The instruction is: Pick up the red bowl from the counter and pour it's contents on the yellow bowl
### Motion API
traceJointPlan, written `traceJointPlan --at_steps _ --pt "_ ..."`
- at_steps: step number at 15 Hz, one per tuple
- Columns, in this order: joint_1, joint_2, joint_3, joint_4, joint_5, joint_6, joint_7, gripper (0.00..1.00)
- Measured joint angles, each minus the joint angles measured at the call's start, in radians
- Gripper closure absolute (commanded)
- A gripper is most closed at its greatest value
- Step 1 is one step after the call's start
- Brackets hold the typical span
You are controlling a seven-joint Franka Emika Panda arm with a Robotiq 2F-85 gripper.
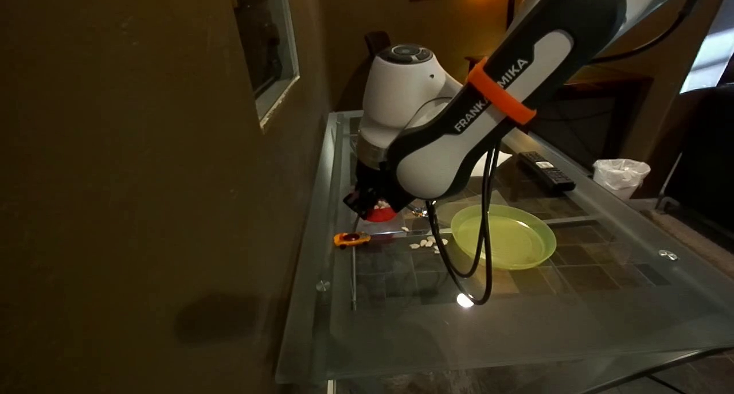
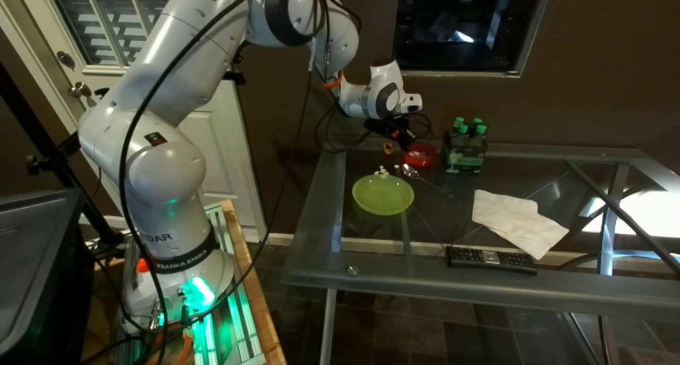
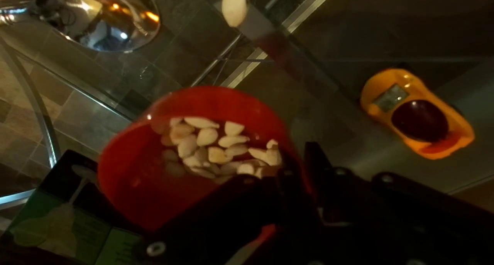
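Observation:
The small red bowl [image 3: 131, 172] holds pale whitish bits [image 3: 216, 149]. It also shows in both exterior views [image 1: 381, 214] [image 2: 426, 158], at the wall side of the glass counter [image 1: 413, 336]. My black gripper [image 3: 297, 157] straddles the bowl's wall, one finger inside and one outside, with the thin rim between them. It looks shut on that rim; its lower part is dark. The bowl seems slightly above the glass, with a red reflection below it. The wide yellow-green bowl [image 1: 516, 239] [image 2: 382, 195] stands on the counter nearer the robot base and holds nothing visible.
Several loose pale bits [image 1: 427, 242] lie between the bowls. A shiny spoon [image 3: 108, 22] and an orange toy car [image 3: 417, 112] lie close by. A green bottle carton [image 2: 466, 155] stands beside the red bowl. A remote [image 2: 491, 260] and white paper [image 2: 518, 221] lie farther off.

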Motion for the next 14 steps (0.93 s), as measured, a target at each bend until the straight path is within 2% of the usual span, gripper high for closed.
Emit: traceJointPlan --at_steps 2,4,8,10,12,14 --pt "0.025 -0.004 -0.026 0.0 -0.002 0.002 0.002 0.99" --pt "0.08 -0.012 -0.083 -0.005 -0.014 0.001 0.049 0.99" --pt "0.259 -0.074 -0.266 -0.081 -0.072 -0.022 0.239 0.99" --pt "0.335 -0.142 -0.329 -0.161 -0.09 -0.104 0.312 0.99" --pt "0.368 -0.226 -0.344 -0.255 -0.116 -0.188 0.365 0.99" --pt "0.368 -0.319 -0.338 -0.355 -0.144 -0.252 0.41 0.99"
